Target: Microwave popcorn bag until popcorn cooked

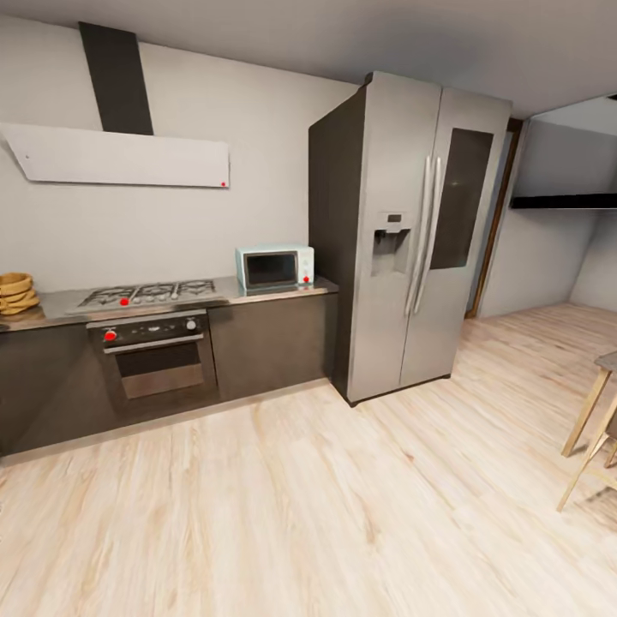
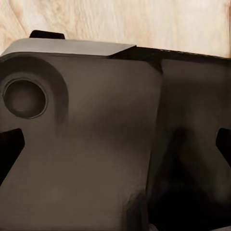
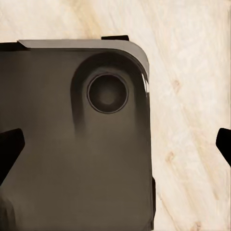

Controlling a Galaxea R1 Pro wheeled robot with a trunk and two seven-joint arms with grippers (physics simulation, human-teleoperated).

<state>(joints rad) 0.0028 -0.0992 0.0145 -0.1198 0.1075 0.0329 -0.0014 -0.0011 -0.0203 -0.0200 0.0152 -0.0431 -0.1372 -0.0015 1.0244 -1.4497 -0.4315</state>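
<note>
The microwave (image 1: 275, 267) sits at the right end of the countertop (image 1: 257, 296), hard against the side of the tall steel fridge-freezer (image 1: 411, 231), its dark glass door facing out into the kitchen and looking closed. No popcorn bag can be made out on the steel slab; the only loose thing there is a stack of wooden bowls (image 1: 17, 293) at the far left end, beyond the gas hob (image 1: 147, 294). If the bag lies on the counter, it is either past the left edge of the head view or too small to pick out.

The counter run stretches left to right across the far side of the room, with the built-in oven (image 1: 154, 353) under the hob and the flat white hood (image 1: 120, 156) above it. A wide stretch of pale plank floor (image 1: 300, 497) lies between the robot and the cabinets, so the whole unit is well apart from both arms and ahead and to the left of the camera's line. The coming move is most likely a drive roughly straight forward; neither arm is yet the nearer one in any useful sense.

Each wrist view looks down onto dark, rounded robot bodywork (image 2: 96, 144) (image 3: 72, 144) with floorboards beyond. Black finger tips (image 2: 9, 151) (image 3: 9, 149) show at opposite edges of each picture, so both pincers appear spread wide with nothing between them.
</note>
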